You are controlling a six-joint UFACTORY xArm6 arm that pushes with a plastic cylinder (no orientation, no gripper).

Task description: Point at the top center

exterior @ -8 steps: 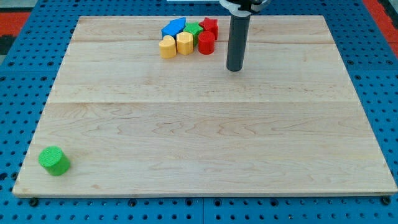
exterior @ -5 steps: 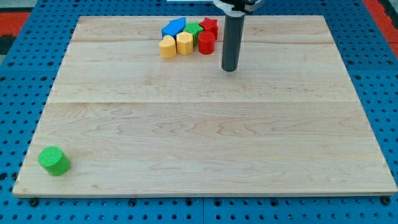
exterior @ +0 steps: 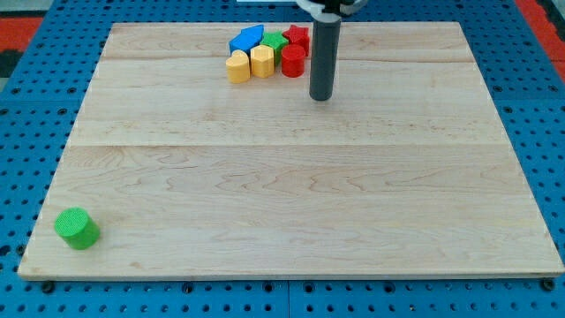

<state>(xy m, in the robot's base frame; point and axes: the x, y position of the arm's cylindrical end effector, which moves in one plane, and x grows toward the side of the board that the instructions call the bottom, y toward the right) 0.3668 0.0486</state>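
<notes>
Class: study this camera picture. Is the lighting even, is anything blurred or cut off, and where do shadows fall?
Camera view: soft, even light and no glare on the board; blocks sharp, including the green cylinder, which casts only a faint shadow; the rod's top is cut off by the view's top; my tip stands just right of the red cylinder.

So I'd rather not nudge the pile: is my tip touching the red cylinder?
Apart. The camera view shows bare wood between my tip and the red cylinder, up-left of it.
</notes>
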